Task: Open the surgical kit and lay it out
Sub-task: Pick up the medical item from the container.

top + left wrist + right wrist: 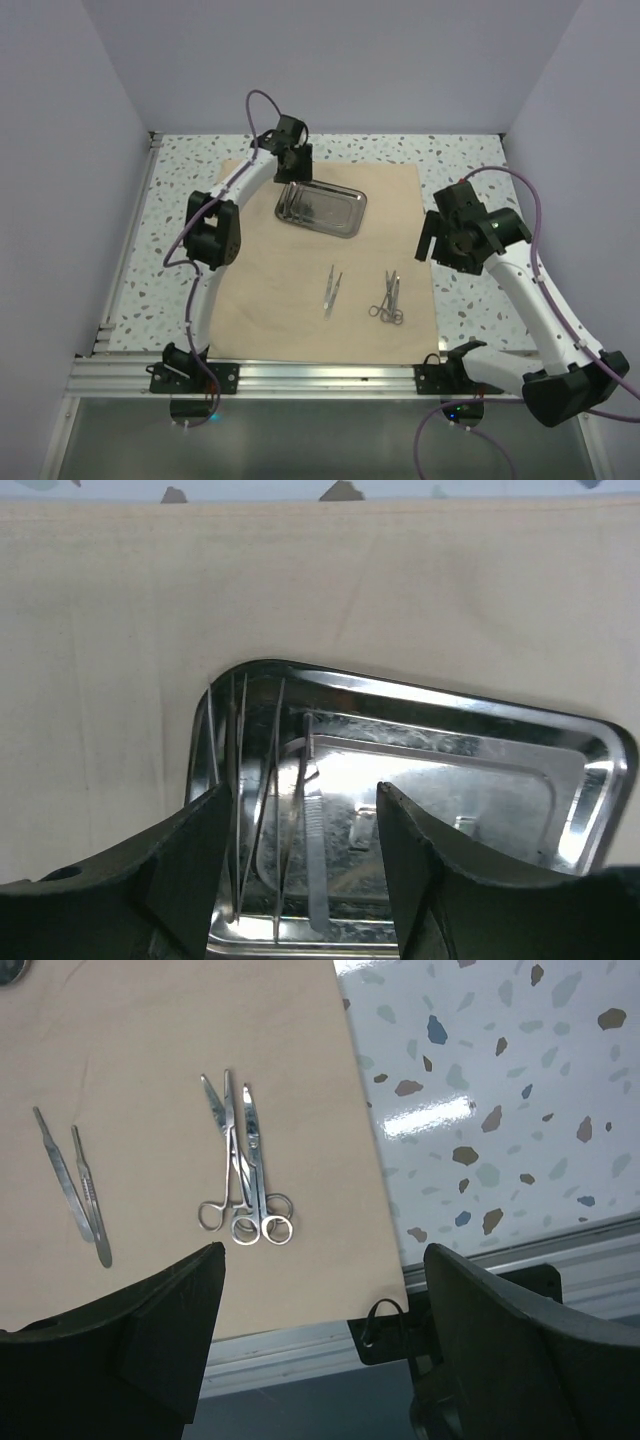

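The tan cloth wrap [300, 260] lies spread flat. The steel tray [322, 208] sits on its far part and still holds several thin silver instruments [268, 810] at its left end. My left gripper [293, 168] hovers over that end, open and empty, with its fingers astride the instruments [300, 800]. Two slim tweezer-like tools [331, 290] and a bunch of ring-handled scissors and forceps [388, 298] lie on the near part of the cloth. My right gripper [430, 236] is open and empty, raised beside the cloth's right edge [322, 1252]. The ring-handled tools [243, 1175] lie ahead of it.
The speckled tabletop [470, 170] surrounds the cloth. White walls close in the back and both sides. An aluminium rail [320, 375] runs along the near edge with both arm bases on it. The cloth's near right corner [385, 1285] reaches that rail.
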`<move>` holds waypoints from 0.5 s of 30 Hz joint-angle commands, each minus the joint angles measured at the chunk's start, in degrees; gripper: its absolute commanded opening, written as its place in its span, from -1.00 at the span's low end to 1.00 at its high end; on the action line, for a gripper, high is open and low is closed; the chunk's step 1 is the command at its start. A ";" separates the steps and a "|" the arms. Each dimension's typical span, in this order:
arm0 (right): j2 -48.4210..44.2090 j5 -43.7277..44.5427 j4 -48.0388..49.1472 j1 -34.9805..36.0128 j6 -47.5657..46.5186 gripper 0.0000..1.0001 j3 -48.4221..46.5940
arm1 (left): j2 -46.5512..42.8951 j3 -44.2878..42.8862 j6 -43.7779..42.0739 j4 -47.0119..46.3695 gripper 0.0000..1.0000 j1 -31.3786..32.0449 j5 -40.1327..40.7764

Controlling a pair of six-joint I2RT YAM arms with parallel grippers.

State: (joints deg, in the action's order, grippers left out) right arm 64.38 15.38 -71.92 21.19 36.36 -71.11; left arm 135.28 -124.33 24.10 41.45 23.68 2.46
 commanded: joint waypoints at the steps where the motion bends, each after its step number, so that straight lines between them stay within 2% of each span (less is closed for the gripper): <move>1: 1.71 2.90 0.55 -0.19 1.35 0.69 -3.59 | 2.70 -3.37 -3.44 1.44 0.26 0.05 -2.19; 10: 6.98 2.56 1.69 -0.19 0.82 0.69 -6.41 | 2.88 1.64 -3.97 -1.46 0.08 -0.39 -1.49; 15: 7.87 1.85 2.13 -0.18 0.73 0.68 -6.32 | 3.32 2.78 -4.15 -1.46 -0.10 -1.01 -1.14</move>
State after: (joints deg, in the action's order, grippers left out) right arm 72.10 16.10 -70.89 21.19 36.49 -75.26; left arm 139.72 -122.19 21.37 41.25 23.62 1.37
